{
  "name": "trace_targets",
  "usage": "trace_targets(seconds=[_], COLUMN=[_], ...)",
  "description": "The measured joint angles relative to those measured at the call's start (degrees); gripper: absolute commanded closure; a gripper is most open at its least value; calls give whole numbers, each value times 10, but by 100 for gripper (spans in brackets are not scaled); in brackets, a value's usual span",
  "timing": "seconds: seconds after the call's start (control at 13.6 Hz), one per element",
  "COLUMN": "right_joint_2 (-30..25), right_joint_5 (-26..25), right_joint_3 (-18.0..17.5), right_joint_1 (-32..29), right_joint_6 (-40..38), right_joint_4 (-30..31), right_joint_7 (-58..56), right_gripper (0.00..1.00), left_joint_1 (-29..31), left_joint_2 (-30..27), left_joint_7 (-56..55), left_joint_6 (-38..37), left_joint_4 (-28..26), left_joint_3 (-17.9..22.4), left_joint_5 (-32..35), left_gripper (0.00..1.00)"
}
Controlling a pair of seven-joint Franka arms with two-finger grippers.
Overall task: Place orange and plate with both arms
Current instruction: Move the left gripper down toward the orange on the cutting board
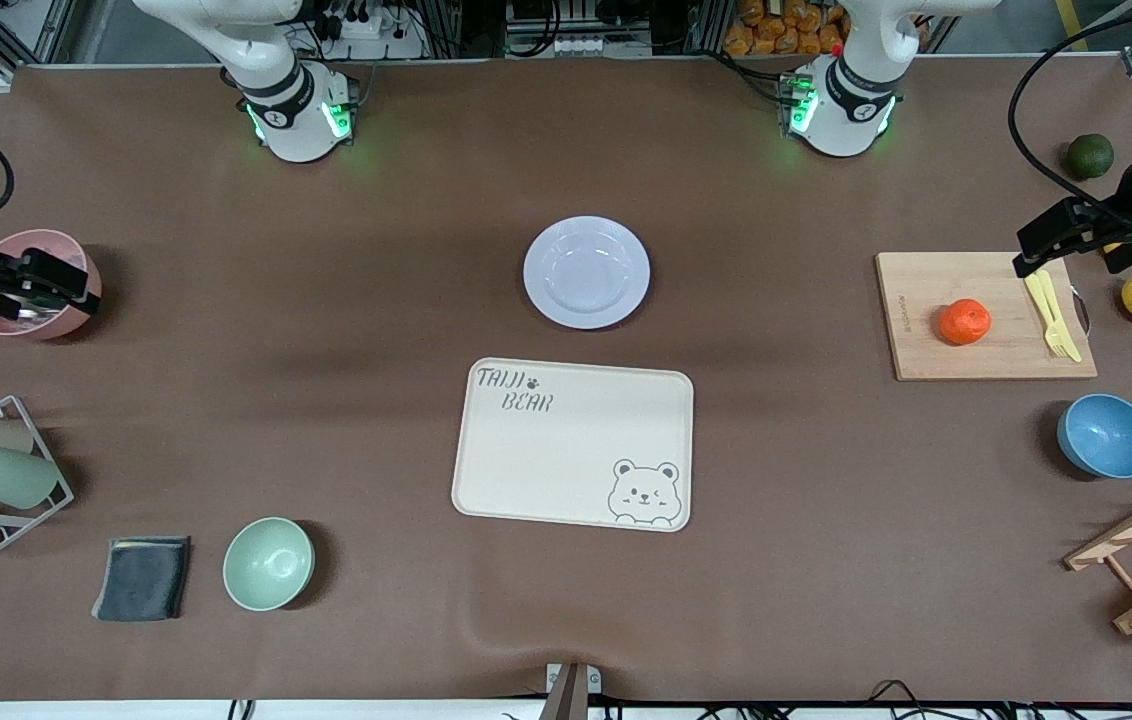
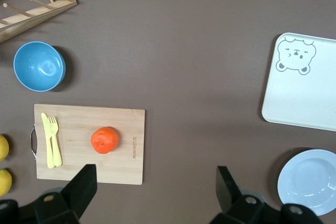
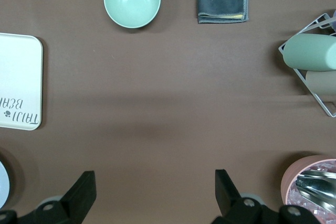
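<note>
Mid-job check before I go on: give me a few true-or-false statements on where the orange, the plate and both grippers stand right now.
1. The orange lies on the wooden cutting board. True.
2. The plate sits on the bear tray. False: it lies on the table, farther from the front camera than the tray.
3. The left gripper holds the orange. False: it is open and empty, above the board's edge.
4. The right gripper is open, near the pink cup. True.
5. The plate is empty. True.

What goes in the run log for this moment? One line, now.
orange: on cutting board | plate: bare, above bear tray | left pincer: open, waiting | right pincer: open, waiting
</note>
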State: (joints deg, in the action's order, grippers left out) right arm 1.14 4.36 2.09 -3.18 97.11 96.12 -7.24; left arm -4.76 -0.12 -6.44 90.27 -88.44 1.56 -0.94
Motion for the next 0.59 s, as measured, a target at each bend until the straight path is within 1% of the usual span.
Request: trace_targets(seconds=[0.22,0.44,0.59], right_joint_2=[0,0,0], right_joint_5=[0,0,0], right_joint_3=[0,0,0], right_joint_1=[5,6,6], right_joint_6=[0,0,0], right_joint_4=[-1,-5,-5], right_joint_7=[0,0,0], right_gripper=[0,0,0], left_joint_1=[2,4,9], left_joint_2=[2,10,19], left_joint_7=[0,1,7], left_joint_6=[-2,-6,-18], left_joint_4=[0,-1,-14], left_joint_3=[1,2,3], left_joint_5=[1,19,24], left_gripper=[0,0,0])
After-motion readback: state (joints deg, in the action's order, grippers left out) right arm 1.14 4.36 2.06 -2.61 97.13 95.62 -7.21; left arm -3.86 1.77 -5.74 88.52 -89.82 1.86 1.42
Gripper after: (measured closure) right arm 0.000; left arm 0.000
